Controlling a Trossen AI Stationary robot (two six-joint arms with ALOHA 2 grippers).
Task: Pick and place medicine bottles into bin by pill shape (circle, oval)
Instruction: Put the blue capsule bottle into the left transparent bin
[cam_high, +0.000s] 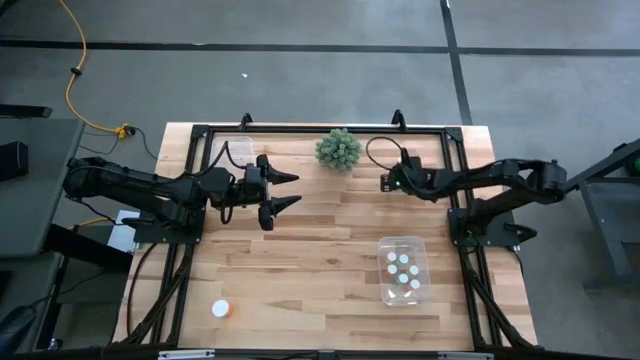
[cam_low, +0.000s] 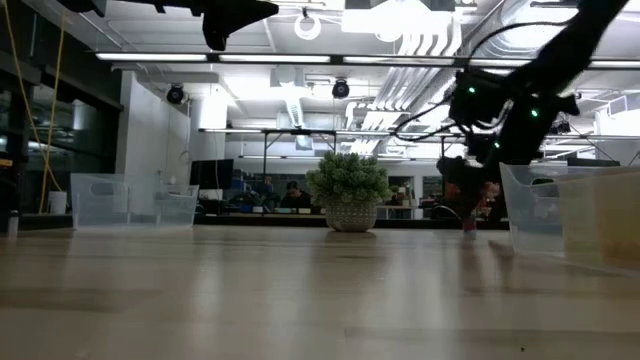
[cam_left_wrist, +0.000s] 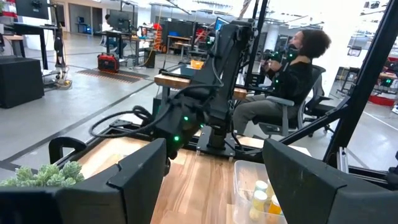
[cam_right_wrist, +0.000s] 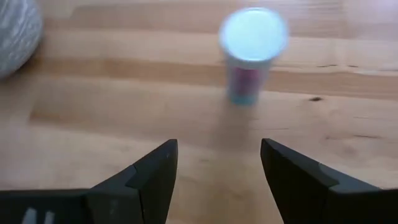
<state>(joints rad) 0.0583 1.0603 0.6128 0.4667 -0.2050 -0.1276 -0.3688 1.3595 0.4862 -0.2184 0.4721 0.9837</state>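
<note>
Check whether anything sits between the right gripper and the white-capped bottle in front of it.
Nothing visible does. The right gripper is open above bare table, and the bottle stands upright just ahead of its fingers. The plant's pot sits off to one side, clear of that path.

Blurred, cropped and unreadable parts

The bottle ahead of the right gripper is blurred, its label unreadable. The pot is cut by the wrist picture's edge. From above, the capped bottles in the clear bin are too small to show pill shape, as is the lone bottle near the table's front.
</note>
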